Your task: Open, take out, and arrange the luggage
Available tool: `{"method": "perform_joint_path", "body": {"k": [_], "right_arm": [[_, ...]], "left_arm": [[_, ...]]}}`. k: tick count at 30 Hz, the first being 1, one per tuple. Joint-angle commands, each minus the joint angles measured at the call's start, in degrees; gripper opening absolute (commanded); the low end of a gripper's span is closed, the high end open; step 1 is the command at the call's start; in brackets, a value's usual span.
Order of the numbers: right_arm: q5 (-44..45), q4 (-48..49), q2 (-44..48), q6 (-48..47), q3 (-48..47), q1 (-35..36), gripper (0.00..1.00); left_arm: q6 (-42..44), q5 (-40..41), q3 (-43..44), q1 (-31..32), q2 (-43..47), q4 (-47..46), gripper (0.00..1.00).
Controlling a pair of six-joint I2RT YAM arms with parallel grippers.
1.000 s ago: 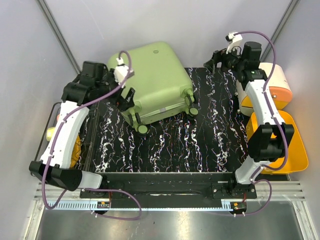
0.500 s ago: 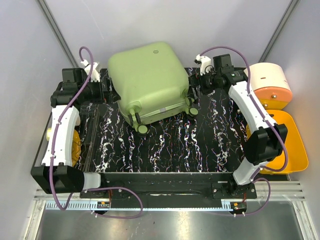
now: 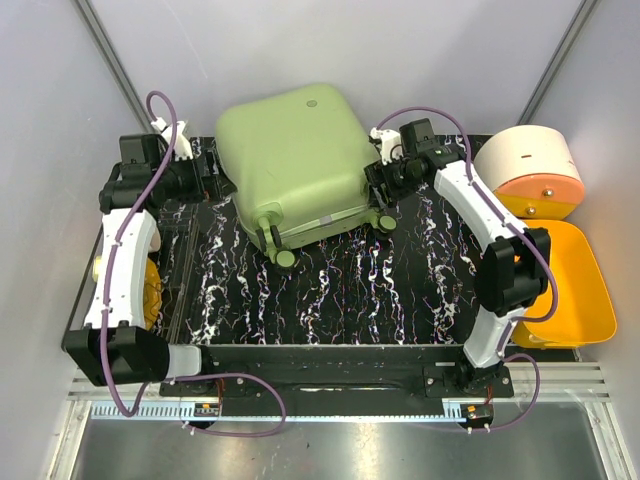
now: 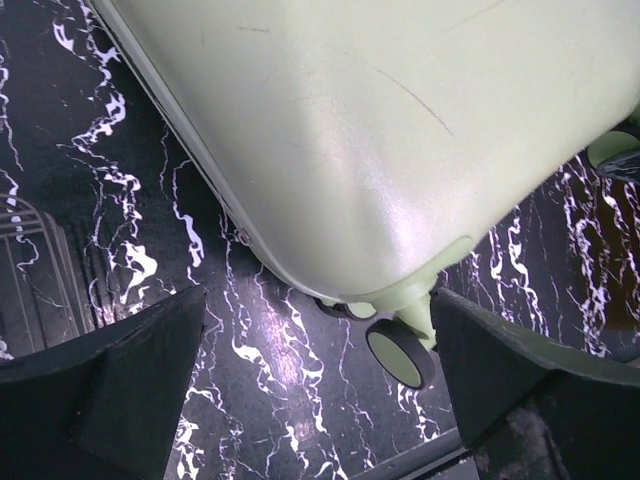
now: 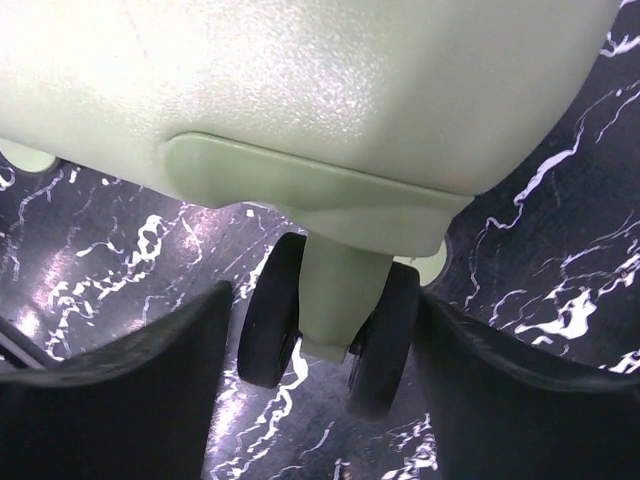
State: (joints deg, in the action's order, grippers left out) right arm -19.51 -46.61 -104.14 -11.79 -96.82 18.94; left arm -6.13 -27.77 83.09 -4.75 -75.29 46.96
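The right end effector [image 5: 322, 300] stands with its jaws wide, one dark finger [image 5: 130, 390] on each side of a black twin wheel [image 5: 270, 322] at the luggage's corner. Narrow gaps show on both sides, so it grips nothing. From above, this end effector [image 3: 381, 186] sits right against the right side of the luggage [image 3: 300, 160], near its wheeled end. The left end effector [image 4: 318, 300] is also spread wide and holds nothing. Its fingers frame a rounded pale-green corner and a single small wheel [image 4: 400, 356] without touching either. In the top view it [image 3: 214, 178] hangs just beside the luggage's left side. The luggage lies flat and closed at the far middle of the bench [image 3: 380, 290], which has a black surface with white veins. Its round emblem [image 3: 310, 101] faces up near the far edge and its wheels point toward the arms' bases. Well to the right, beyond the right arm, a yellow-orange tray [image 3: 578, 300] sits with a white and orange round container [image 3: 530, 160] just behind it.
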Motion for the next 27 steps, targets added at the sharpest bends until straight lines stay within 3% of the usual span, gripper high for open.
{"method": "perform_joint_path", "body": {"k": [1,2,5,12,18,19,20,21,22,27], "right_arm": [[0.96,0.12,2.35,1.07,1.00,0.57,0.64],[0.27,0.20,2.97,1.33,1.71,0.49,0.40],[0.17,0.12,5.52,2.12,4.61,0.57,0.02],[-0.44,-0.23,16.48,7.65,14.54,2.06,0.00],[-10.20,-2.18,31.41,11.25,23.59,10.93,0.00],[-10.03,-1.65,33.28,12.92,25.52,11.81,0.11],[-12.29,-1.47,34.78,14.24,26.06,12.26,0.63],[-13.09,-1.81,36.53,16.60,26.15,12.26,0.85],[-13.88,-2.51,36.98,16.36,25.02,12.26,0.99],[-5.46,-7.61,37.51,10.24,17.90,11.13,0.99]], "left_arm": [[0.59,4.64,2.59,-0.34,-2.75,-3.63,0.99],[1.64,5.09,3.39,-0.34,-4.59,-3.89,0.99],[2.53,3.17,6.99,-0.78,-8.54,-4.33,0.99],[-2.74,-4.47,10.43,-1.13,-15.33,-8.19,0.99],[-6.35,-8.53,7.09,-0.96,-16.56,-13.29,0.99],[-6.44,-8.96,6.22,-1.05,-16.56,-13.65,0.99],[-6.44,-9.23,5.95,-1.05,-16.56,-14.26,0.99],[-6.44,-9.67,5.77,-0.96,-16.65,-14.53,0.99],[-6.61,-9.93,5.51,-0.96,-16.73,-14.70,0.99],[-6.62,-12.39,5.51,-0.43,-18.14,-15.06,0.99]]}}
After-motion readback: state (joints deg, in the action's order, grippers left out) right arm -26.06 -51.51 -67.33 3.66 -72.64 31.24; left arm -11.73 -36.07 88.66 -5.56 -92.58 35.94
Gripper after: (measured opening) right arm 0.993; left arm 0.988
